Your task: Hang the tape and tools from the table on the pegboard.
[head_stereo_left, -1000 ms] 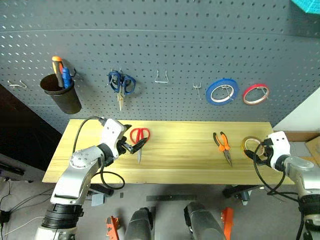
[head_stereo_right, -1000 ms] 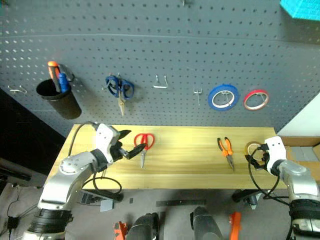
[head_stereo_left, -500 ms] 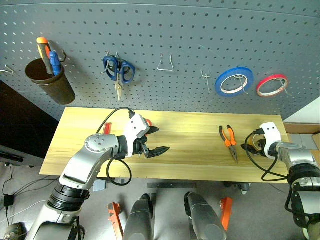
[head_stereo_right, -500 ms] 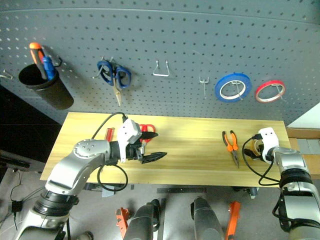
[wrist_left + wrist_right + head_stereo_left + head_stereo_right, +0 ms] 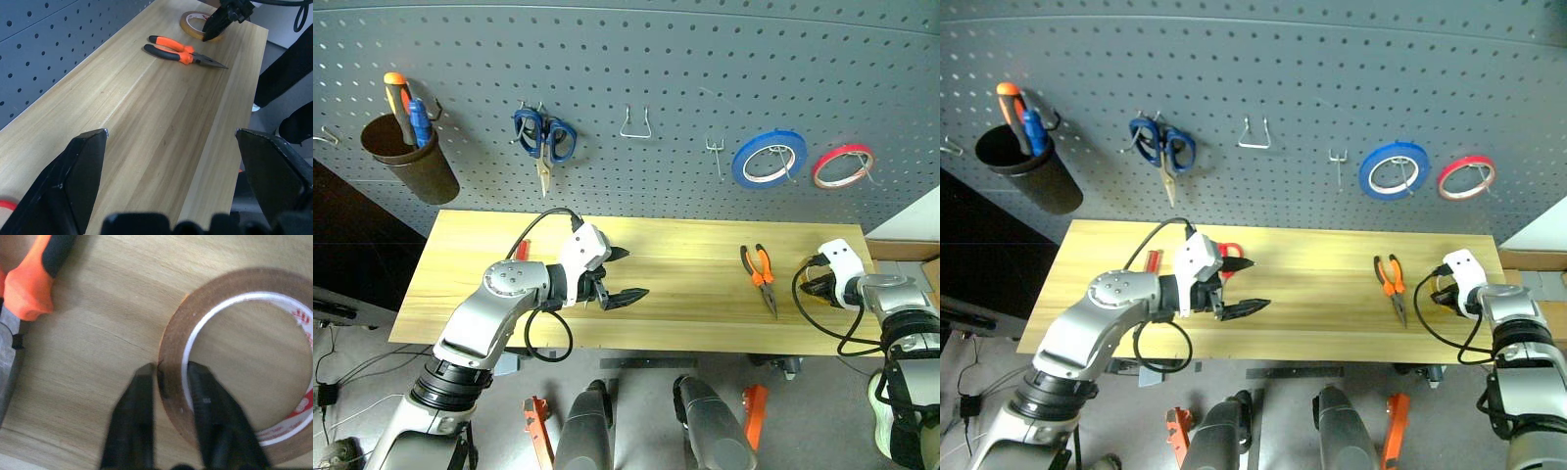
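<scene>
Head views: we record a light wooden tabletop [image 5: 695, 323] below a dark grey pegboard [image 5: 656, 69]. On the pegboard hang blue scissors [image 5: 544, 142], a blue tape ring [image 5: 769, 160], a red tape ring [image 5: 843, 165] and a dark cup [image 5: 406, 168]. Our left pincer [image 5: 622, 277] hovers over the tabletop's left half, fingers apart, empty. Red scissors [image 5: 1227, 251] lie partly hidden behind it. Orange pliers [image 5: 760, 275] lie toward the right end. Our right pincer [image 5: 813, 287] sits at the right edge.

Left wrist view: we note the pliers and the tape [image 5: 196, 24] at the far end, the right pincer on the tape.

Right wrist view: our right pincer is clamped on the tape's band, one finger inside the ring, one outside. The tape lies flat just beside the pliers' handle.
</scene>
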